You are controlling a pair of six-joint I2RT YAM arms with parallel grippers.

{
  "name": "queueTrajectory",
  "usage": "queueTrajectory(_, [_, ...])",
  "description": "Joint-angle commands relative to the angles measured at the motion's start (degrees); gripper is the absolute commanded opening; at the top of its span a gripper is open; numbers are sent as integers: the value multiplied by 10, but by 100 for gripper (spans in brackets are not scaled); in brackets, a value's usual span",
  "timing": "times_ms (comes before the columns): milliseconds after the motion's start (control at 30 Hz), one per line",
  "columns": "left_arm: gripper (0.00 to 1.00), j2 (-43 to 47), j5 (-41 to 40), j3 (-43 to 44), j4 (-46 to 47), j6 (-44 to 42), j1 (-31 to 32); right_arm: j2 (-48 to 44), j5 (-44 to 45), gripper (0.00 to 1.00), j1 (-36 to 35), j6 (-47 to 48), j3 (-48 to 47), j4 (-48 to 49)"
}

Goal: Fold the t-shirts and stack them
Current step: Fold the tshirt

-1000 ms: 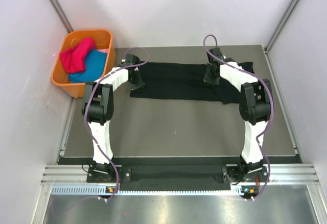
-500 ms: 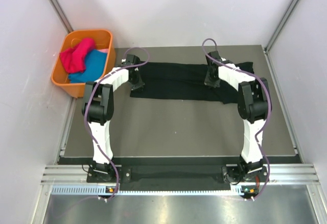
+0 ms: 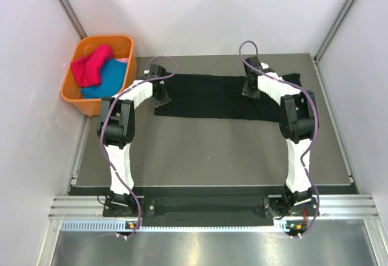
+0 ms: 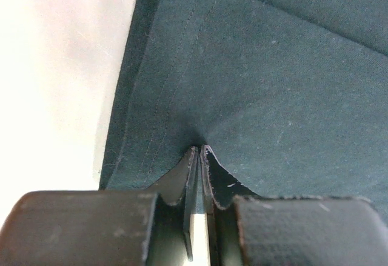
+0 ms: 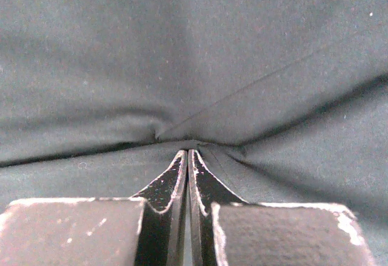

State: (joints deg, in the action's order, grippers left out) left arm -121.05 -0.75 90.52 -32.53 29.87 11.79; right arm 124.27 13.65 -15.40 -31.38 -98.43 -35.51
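**Top view.** The black shirt lies flat as a wide band across the far half of the desk. The left arm reaches onto its left end, and the right arm reaches onto it right of the middle. Both sets of jaws are down on the cloth. A pink shirt and a blue shirt lie heaped in the orange basket off the far-left corner of the desk, not yet folded. Risk: the two grips sit well apart on a long, limp cloth. If one arm leads the other, the fold will likely come down skewed.

**Left wrist view.** The left jaws are drawn almost together on a small pucker of the black shirt, just beside its stitched hem. The pale desk shows beyond that edge. Risk: the bite looks shallow and close to the edge, so the cloth could slip free under its own drag when lifted, leaving that end behind.

**Right wrist view.** The right jaws are closed tight, with creases of the black shirt running in to their tips. A diagonal seam or fold line passes just beyond them. It cannot be told how many layers are caught. Risk: if only the top layer is held, the layers may part on lifting and the fold would bunch. A tip pinch this thin may also let go under any sideways pull.
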Motion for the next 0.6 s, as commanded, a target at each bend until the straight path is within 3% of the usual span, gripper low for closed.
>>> queueTrajectory(0, [10,-11,-24,-18,-12,-12,-3,14,16,0,5,-9,-32,14])
queueTrajectory(400, [9,2,-23,-31,-10,-3,-3,54,16,0,20,-25,-97,11])
queueTrajectory(567, [7,15,-25,-51,-2,-3,-3,37,-30,0,34,-12,-92,-3])
